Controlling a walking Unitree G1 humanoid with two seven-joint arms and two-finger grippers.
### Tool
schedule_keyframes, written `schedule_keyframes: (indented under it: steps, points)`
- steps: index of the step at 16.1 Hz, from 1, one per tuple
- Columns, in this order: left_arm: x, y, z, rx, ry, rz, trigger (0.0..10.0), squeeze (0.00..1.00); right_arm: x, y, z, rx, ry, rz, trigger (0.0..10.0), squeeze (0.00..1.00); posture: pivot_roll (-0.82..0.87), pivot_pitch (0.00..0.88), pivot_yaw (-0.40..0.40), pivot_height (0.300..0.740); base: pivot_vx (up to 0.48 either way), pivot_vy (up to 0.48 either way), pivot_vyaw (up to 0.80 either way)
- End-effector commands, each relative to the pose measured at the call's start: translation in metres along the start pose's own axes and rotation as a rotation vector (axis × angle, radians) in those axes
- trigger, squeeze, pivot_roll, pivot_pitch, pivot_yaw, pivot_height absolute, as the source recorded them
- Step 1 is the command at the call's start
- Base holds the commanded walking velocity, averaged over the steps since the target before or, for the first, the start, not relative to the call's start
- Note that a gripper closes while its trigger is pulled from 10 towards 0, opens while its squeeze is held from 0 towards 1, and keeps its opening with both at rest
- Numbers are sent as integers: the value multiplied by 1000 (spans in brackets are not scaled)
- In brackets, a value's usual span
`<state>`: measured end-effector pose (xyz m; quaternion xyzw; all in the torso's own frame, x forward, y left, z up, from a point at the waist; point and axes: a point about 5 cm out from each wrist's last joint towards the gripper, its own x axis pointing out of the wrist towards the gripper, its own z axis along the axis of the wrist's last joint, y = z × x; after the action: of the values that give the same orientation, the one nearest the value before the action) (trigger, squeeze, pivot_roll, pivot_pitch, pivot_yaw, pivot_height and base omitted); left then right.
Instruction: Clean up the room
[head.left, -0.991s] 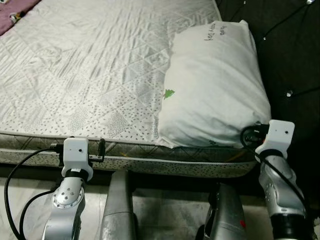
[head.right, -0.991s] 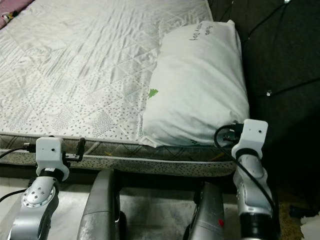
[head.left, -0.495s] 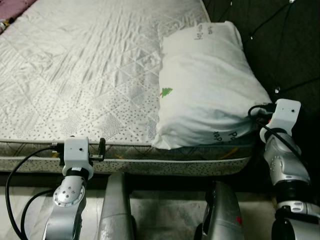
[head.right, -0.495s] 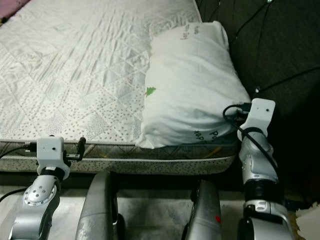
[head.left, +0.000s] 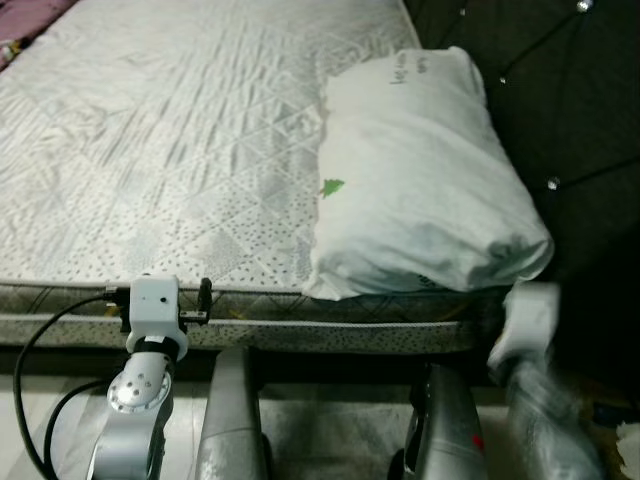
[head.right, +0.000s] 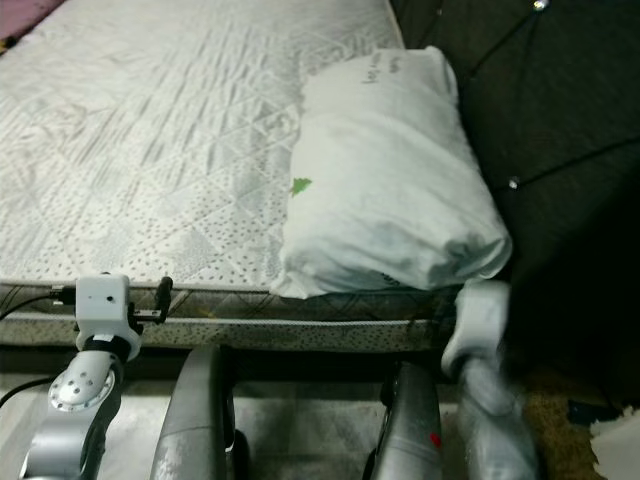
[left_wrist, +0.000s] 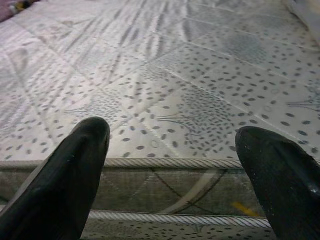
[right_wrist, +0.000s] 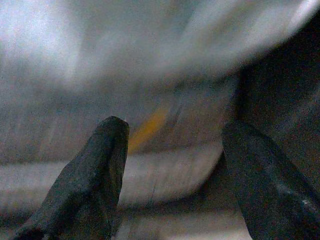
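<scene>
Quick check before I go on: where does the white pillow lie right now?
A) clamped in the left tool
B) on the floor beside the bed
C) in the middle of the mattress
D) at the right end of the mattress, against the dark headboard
D: the white pillow lies on the mattress at its right end, next to the dark headboard; the left tool is open with nothing in it.
</scene>
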<state>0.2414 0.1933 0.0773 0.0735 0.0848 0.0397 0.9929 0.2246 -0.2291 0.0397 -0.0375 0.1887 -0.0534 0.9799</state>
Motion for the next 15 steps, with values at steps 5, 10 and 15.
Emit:
schedule_keyframes:
  steps: [5,10,15]
  points:
    - [12,-1,9,-1,-47,-6,10000,0,-10,2,64,-183,-316,90,10000,1000,51,8,41,532,0,0,0]
    - [19,-3,19,-11,-95,-2,10000,0,6,29,177,-195,-697,177,10000,1000,56,0,37,532,0,0,0]
    - [13,-6,18,-31,-87,17,10000,0,49,95,176,51,-576,331,10000,1000,107,0,27,532,0,0,0]
